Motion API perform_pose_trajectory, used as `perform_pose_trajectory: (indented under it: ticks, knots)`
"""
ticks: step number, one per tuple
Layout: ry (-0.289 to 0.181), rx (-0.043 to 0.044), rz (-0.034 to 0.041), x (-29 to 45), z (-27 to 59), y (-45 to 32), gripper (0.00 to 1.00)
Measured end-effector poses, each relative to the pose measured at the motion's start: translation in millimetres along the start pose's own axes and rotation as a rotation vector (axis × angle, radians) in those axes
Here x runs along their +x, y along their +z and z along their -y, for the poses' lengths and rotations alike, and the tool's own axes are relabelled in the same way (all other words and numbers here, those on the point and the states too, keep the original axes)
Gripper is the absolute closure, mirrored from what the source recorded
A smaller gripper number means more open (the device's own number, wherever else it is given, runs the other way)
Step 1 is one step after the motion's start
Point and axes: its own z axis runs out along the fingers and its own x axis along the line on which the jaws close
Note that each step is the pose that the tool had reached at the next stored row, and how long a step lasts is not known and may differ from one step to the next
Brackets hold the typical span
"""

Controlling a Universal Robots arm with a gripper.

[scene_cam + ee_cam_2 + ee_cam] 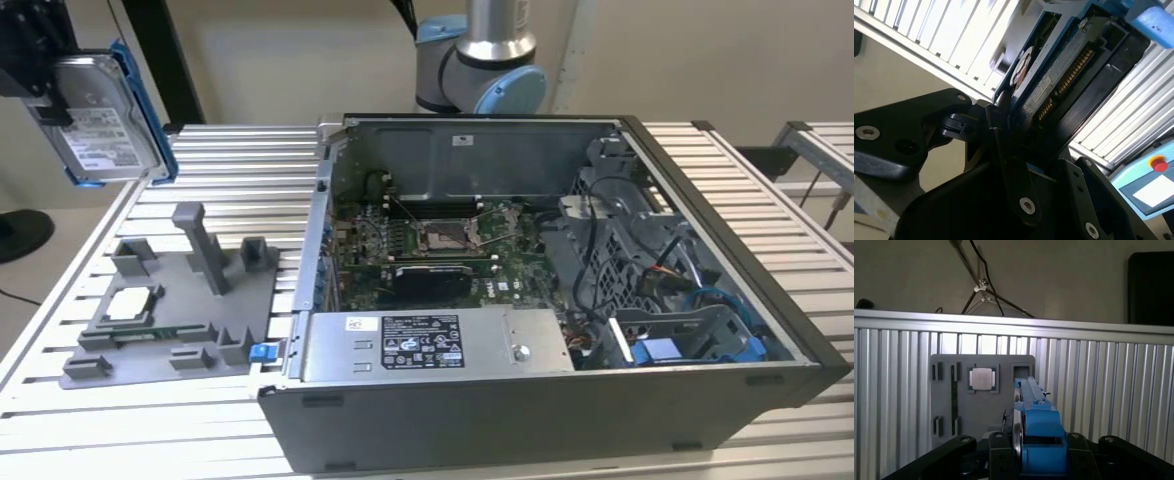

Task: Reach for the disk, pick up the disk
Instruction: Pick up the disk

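- One disk (pixel 100 120), already off the counter (pixel 227 160): hanging high at the exterior view's left, above the grey tray (pixel 160 340), well apart from the open computer case (pixel 534 420).
- Long axis near vertical, label facing out, blue bracket on its edges.
- Jaws clamped on its upper part, pinching the broad faces; edge-on in both wrist views.
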Motion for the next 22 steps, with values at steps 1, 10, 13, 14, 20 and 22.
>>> perform_pose_trajectory:
  ticks: [1, 10, 13, 14, 20, 22]
  knots:
    - [0.0, 0.0, 0.0, 0.0, 0.0, -1.4, 1.0]
    - [0.0, 0.0, 0.0, -0.4, -0.3, -14.9, 1.0]
    - [0.0, -0.0001, 0.0, -0.5, -0.4, -19.9, 1.0]
    - [0.0, -0.0001, 0.0, -0.5, -0.4, -21.7, 1.0]
    - [0.0, -0.0001, -0.0001, -0.8, -0.6, -31.5, 1.0]
    - [0.0, 0.0001, 0.0, -0.8, -0.6, -34.4, 1.0]
